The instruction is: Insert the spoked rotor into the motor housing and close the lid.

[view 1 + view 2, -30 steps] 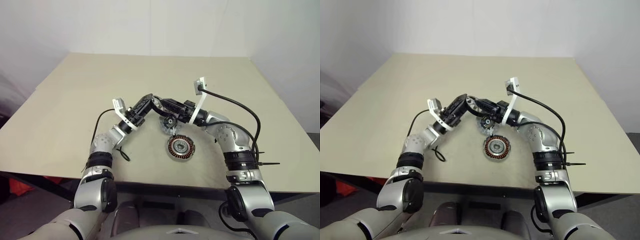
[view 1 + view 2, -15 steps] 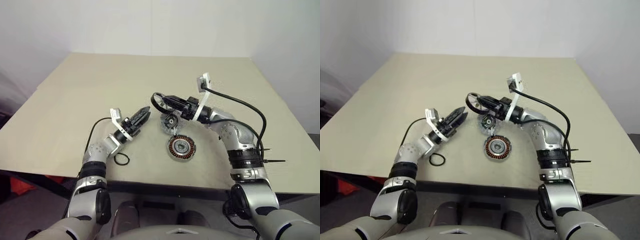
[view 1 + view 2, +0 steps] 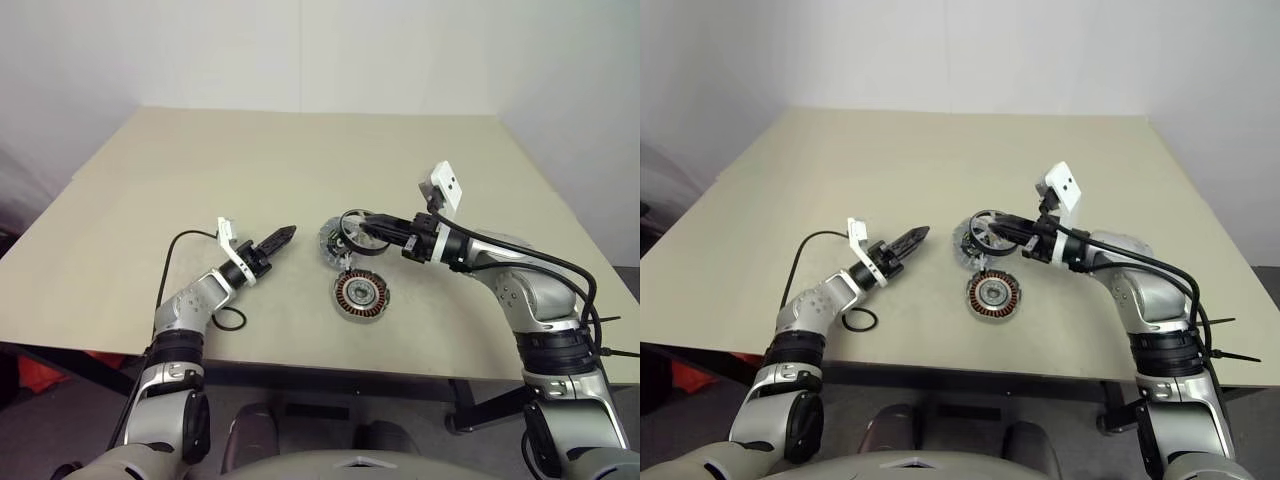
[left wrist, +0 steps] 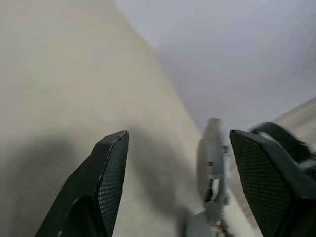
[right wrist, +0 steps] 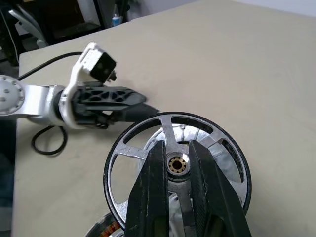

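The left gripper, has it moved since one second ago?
Yes. The left gripper has come down toward the table, still to the left of the motor housing, which kept its place on the table.

Light is even and fairly bright across the beige table (image 3: 180, 180), with no glare. Shadows are soft and faint, lying close beneath the arms. Both head views are sharp. The left wrist view is partly blurred: its black fingers (image 4: 103, 187) are sharp, but the grey disc (image 4: 211, 163) beyond is smeared. The right wrist view is crisp on the spoked wheel (image 5: 148, 148), softer toward the background.
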You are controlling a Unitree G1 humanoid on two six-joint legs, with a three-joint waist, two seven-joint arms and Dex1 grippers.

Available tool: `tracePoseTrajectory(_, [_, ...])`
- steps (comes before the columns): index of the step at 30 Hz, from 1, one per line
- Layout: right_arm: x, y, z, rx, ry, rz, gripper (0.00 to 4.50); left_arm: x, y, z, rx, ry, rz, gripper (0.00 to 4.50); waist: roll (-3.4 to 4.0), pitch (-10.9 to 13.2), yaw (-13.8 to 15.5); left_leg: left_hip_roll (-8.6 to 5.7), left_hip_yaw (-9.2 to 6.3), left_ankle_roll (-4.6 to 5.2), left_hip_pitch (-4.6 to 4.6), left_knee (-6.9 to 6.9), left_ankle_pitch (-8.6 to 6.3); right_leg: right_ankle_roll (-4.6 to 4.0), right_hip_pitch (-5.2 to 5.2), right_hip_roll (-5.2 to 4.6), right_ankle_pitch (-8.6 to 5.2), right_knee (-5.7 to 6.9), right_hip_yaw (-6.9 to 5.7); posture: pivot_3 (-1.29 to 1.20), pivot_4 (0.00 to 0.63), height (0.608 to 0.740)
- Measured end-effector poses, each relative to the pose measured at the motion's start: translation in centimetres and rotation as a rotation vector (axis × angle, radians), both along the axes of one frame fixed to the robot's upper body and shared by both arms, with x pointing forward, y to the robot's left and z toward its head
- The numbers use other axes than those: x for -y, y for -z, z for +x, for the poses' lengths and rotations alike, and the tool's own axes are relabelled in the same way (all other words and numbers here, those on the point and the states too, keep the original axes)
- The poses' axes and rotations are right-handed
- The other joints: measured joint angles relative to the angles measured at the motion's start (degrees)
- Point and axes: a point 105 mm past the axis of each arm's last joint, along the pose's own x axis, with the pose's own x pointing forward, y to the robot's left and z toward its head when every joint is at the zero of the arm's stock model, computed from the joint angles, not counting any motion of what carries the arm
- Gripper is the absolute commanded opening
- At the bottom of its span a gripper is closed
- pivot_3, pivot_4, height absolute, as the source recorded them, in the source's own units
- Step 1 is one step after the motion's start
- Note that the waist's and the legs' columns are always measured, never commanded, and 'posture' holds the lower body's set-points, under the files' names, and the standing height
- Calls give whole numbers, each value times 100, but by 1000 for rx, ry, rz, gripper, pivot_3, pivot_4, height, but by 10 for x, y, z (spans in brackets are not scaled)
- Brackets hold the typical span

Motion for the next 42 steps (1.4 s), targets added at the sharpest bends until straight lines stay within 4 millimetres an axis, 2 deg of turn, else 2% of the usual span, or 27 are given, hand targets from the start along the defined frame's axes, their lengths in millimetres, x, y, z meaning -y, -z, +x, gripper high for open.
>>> tracePoseTrajectory(4, [-2,4,-7,-36,17,9,285,-1,-12,11,-62,25,34,3440,0,0,10,-2,0,-1,-1,5,1,0,2,-1,0,2,0,0,0,740])
tracePoseTrajectory(8, [-8,10,-12,-77,22,37,285,5,-28,11,-89,130,-5,3440,1,-1,11,-5,1,0,-2,3,0,-1,1,-4,1,0,2,0,0,740])
tracePoseTrajectory(14, [-10,27,-17,-134,34,25,285,13,-33,6,-38,186,45,3440,1,0,14,-2,0,0,-10,1,0,-2,-5,-2,1,-2,-2,0,0,740])
tracePoseTrajectory(25, [-7,38,-34,-159,25,-3,285,12,-33,6,17,208,110,3440,1,-1,22,-3,0,-1,-8,3,0,-1,-1,-3,0,-1,0,0,0,740])
tracePoseTrajectory(36, [0,57,-35,-188,47,12,285,11,-30,6,78,227,217,3440,1,-1,18,-3,0,-1,-8,4,0,-1,-1,-4,0,-1,-1,0,0,740])
tracePoseTrajectory(42, [1,66,-37,-197,42,12,285,10,-27,11,154,209,351,3440,1,-1,18,-3,-1,-1,-8,4,0,-1,-1,-3,0,-1,-1,0,0,740])
